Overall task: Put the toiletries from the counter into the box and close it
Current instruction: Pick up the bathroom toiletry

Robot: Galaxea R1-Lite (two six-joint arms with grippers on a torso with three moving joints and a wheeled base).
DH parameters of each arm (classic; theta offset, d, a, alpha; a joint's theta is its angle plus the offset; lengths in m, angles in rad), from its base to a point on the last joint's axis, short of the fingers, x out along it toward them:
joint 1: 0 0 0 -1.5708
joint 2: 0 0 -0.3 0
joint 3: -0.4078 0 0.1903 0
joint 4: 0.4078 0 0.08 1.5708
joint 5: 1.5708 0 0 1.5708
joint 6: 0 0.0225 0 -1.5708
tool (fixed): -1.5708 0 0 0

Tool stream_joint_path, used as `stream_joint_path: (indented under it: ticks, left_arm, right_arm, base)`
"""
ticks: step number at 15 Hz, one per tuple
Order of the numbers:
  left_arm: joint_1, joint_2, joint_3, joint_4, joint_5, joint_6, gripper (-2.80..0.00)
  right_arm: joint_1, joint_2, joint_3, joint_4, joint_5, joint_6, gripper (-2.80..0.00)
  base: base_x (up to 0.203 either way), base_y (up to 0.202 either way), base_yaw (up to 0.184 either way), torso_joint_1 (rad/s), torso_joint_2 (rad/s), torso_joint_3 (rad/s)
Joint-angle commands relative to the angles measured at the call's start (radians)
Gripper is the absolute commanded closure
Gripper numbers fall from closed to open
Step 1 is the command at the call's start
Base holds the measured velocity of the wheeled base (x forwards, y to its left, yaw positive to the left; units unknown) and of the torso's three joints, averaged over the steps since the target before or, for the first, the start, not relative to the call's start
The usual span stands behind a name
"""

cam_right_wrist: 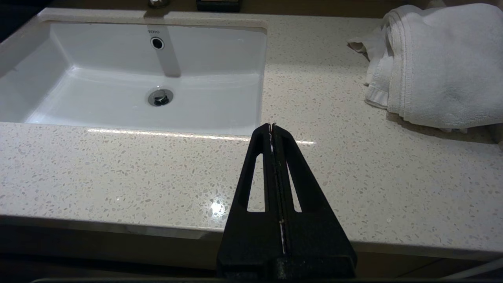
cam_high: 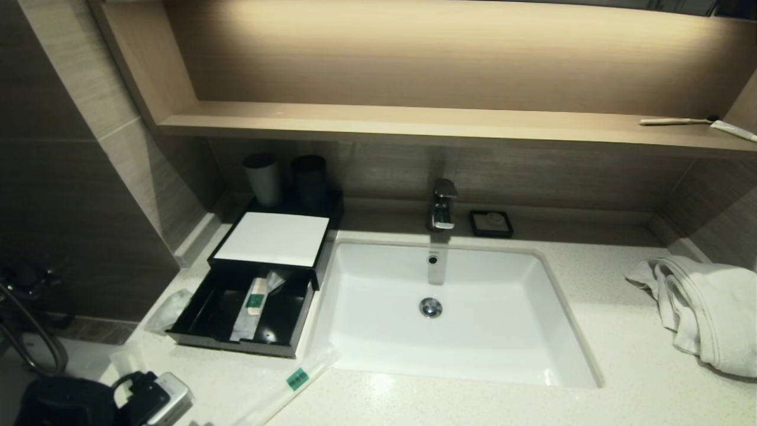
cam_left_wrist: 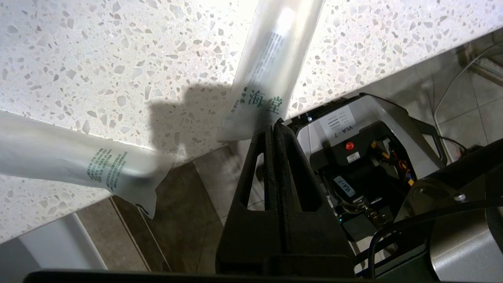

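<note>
The black box [cam_high: 271, 238] with a white top panel stands at the back left of the counter [cam_high: 591, 355]. Its drawer [cam_high: 236, 346] is pulled out, and a green-labelled packet [cam_high: 254, 302] lies inside. A short pouch [cam_high: 168, 309] lies left of the drawer. A long slim packet [cam_high: 295, 378] lies at the counter's front edge. My left gripper [cam_left_wrist: 274, 122] is shut, its tips at the overhanging end of a packet [cam_left_wrist: 271, 67] with green characters; I cannot tell whether the film is pinched. Another packet [cam_left_wrist: 78, 161] overhangs the edge beside it. My right gripper [cam_right_wrist: 272, 125] is shut and empty above the counter front.
A white basin [cam_high: 473, 331] with a faucet [cam_high: 442, 204] fills the middle. A white towel [cam_high: 704, 307] lies at the right. A black soap dish [cam_high: 491, 223] and two dark cups [cam_high: 263, 177] stand at the back. A toothbrush [cam_high: 674, 121] rests on the shelf. The robot's base [cam_left_wrist: 353, 149] sits below the counter edge.
</note>
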Motion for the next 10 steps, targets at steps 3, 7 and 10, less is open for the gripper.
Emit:
stream_joint_path:
  ticks: [3, 7, 10]
  left_arm:
    - [0.000, 0.012, 0.001, -0.004, -0.002, -0.007, -2.80]
    - [0.000, 0.030, 0.001, 0.011, -0.004, -0.007, -2.80]
    - [0.000, 0.112, -0.010, -0.012, -0.007, 0.000, -2.80]
  right_arm:
    - [0.000, 0.000, 0.000, 0.000, 0.001, 0.000, 0.00]
    - [0.000, 0.000, 0.000, 0.000, 0.001, 0.000, 0.00]
    - [0.000, 0.000, 0.000, 0.000, 0.001, 0.000, 0.00]
  base:
    - [0.000, 0.000, 0.000, 0.000, 0.00, 0.000]
    - [0.000, 0.000, 0.000, 0.000, 0.00, 0.000]
    - [0.000, 0.000, 0.000, 0.000, 0.00, 0.000]
